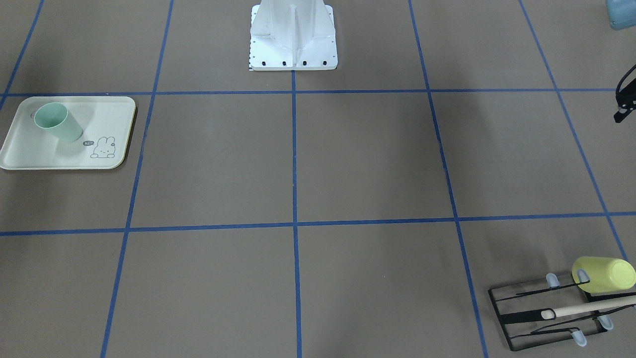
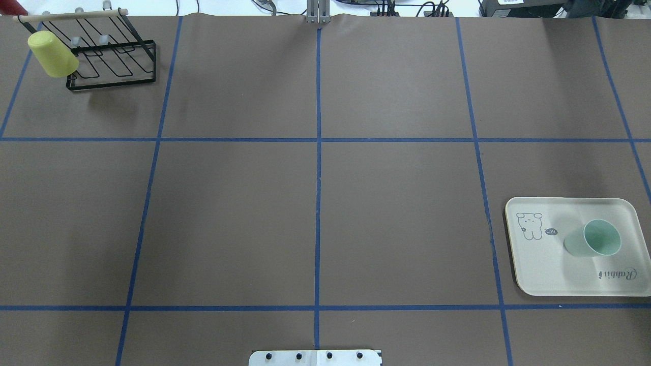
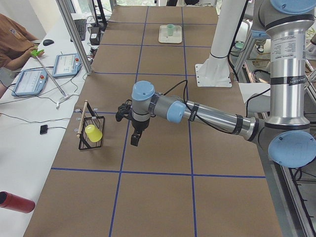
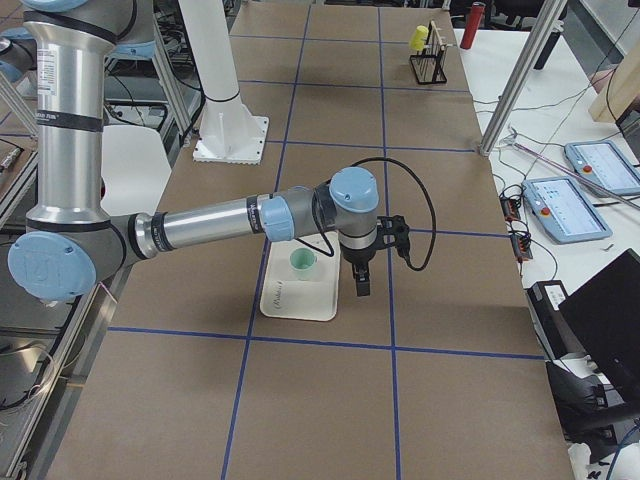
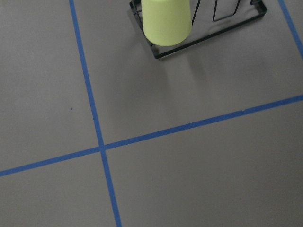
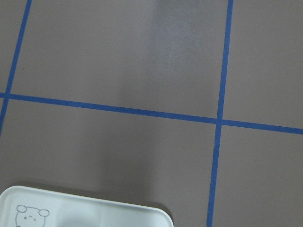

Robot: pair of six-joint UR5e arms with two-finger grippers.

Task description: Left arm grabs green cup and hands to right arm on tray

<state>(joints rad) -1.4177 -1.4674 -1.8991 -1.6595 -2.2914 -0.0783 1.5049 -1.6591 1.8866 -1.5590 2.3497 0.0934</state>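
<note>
The cup (image 2: 594,239) stands upright on the tray (image 2: 539,274); I judge it delivered; I'd park the left gripper (image 3: 134,141) and right gripper (image 4: 361,289) well clear; whether either's jaws are released or clenched I cannot tell.

**Work area.** A table (image 2: 396,218) covered in matt brown paper is divided into rectangles by blue tape lines (image 2: 318,203). Along one long side runs a white bench (image 3: 29,143). It carries two blue-edged control tablets (image 3: 67,64), a keyboard (image 3: 80,28), a mouse (image 3: 47,42), loose cables and a red bottle (image 3: 15,202). Aluminium posts (image 3: 74,34) rise at the table's edge. A person (image 3: 15,44) in brown sits at the bench. A black screen (image 4: 605,320) shows near the bench in the right-side view. Lighting is even and shadows are soft.
</note>
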